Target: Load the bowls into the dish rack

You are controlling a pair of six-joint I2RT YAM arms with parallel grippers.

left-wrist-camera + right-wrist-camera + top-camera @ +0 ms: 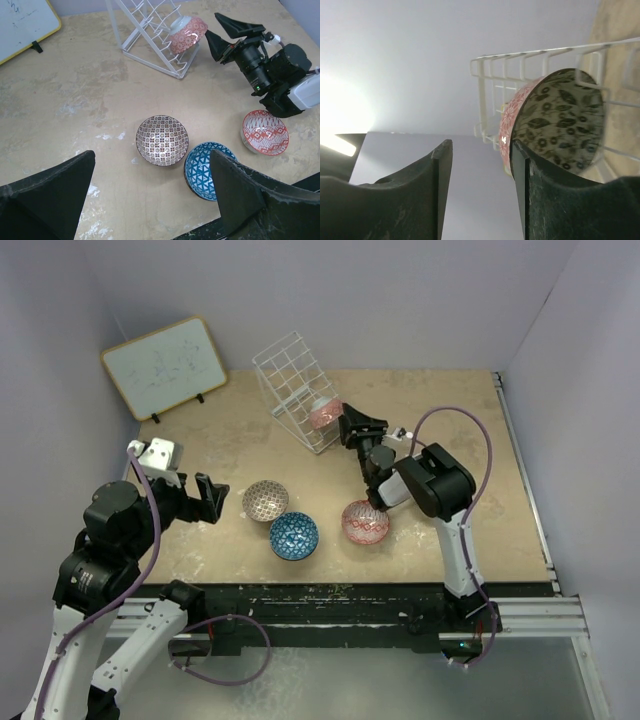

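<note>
A wood-framed whiteboard (165,366) is standing tilted at the far left corner of the table (450,440). Faint scribbles are showing on its face.

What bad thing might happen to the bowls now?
The pink bowl stands on its edge in the tilted rack, with the open right gripper right beside it. A bump while pulling away might knock it out. The brown bowl and blue bowl sit very close together, so grabbing one might shove the other. The red bowl lies near the right arm, which might clip it.
</note>
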